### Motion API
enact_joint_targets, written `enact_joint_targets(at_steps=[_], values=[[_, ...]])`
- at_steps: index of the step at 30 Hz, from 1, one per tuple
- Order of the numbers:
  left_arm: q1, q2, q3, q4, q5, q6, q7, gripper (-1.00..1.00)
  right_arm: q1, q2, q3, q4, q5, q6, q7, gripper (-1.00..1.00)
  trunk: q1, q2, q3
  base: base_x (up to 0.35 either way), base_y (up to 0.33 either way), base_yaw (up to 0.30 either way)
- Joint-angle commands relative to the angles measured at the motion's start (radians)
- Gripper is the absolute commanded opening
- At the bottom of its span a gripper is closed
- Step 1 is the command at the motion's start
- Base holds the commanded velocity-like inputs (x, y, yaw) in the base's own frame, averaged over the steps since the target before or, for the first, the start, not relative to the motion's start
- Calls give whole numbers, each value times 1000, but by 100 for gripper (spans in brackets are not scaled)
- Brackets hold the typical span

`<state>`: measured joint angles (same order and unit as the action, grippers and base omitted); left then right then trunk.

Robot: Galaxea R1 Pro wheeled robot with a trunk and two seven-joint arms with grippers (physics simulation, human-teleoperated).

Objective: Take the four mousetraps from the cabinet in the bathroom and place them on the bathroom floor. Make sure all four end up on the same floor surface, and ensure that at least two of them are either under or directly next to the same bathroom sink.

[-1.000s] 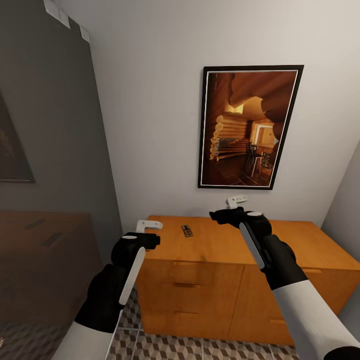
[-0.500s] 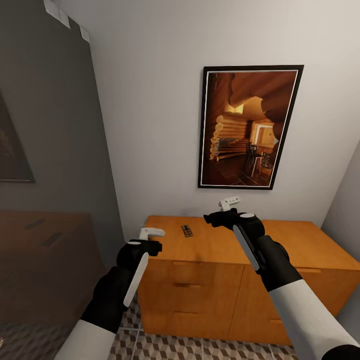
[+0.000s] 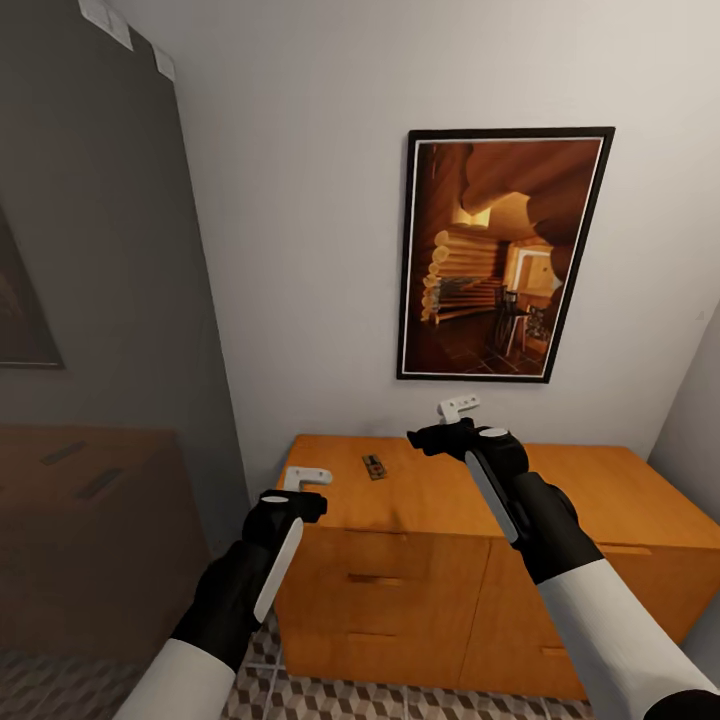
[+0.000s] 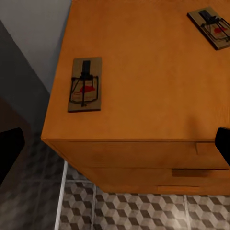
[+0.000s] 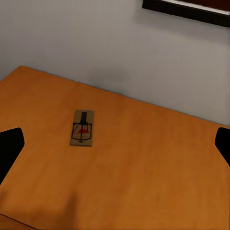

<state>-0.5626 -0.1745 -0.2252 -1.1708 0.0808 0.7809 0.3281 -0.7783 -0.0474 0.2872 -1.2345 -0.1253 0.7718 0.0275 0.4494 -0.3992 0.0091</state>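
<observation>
From the head view, both arms are raised over the cabinet [image 3: 470, 520], a low orange-brown wooden piece with smooth flat fronts and shallow drawer seams, standing against a plain pale wall under a framed picture [image 3: 505, 255] of a log interior. The left gripper [image 3: 305, 485] hangs at the cabinet's near left corner and the right gripper [image 3: 455, 415] above the middle of its top, a likely pose for reaching down on the traps. One mousetrap [image 3: 374, 466] lies flat on the top between the two grippers, a tiny dark rectangle. The bathroom floor [image 3: 300, 695] shows below, tiled in a small cube pattern. In the left wrist view, the jaws stand spread wide, their dark tips at the two side edges, and a mousetrap [image 4: 85, 84] with a thin wire frame and red bait patch on a flat wooden base lies near the cabinet's corner; a second mousetrap [image 4: 212, 28] lies further along the top. In the right wrist view, the jaws are likewise spread apart, holding nothing, and a mousetrap [image 5: 82, 128] rests flat on the matte wood, well short of the wall.
</observation>
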Motion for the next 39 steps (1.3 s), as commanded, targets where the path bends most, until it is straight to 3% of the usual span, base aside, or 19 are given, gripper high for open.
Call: enact_joint_targets(at_steps=[1,39], values=[[0,0,-1,0,9,2,8,100,0,-1,1,-1,-6,3,-1,100,1,-1,0,87,0,0],[0,0,0,0,3,-1,20,100,2,0,2,8,-9,12,-4,100,1,-1,0,27,0,0]])
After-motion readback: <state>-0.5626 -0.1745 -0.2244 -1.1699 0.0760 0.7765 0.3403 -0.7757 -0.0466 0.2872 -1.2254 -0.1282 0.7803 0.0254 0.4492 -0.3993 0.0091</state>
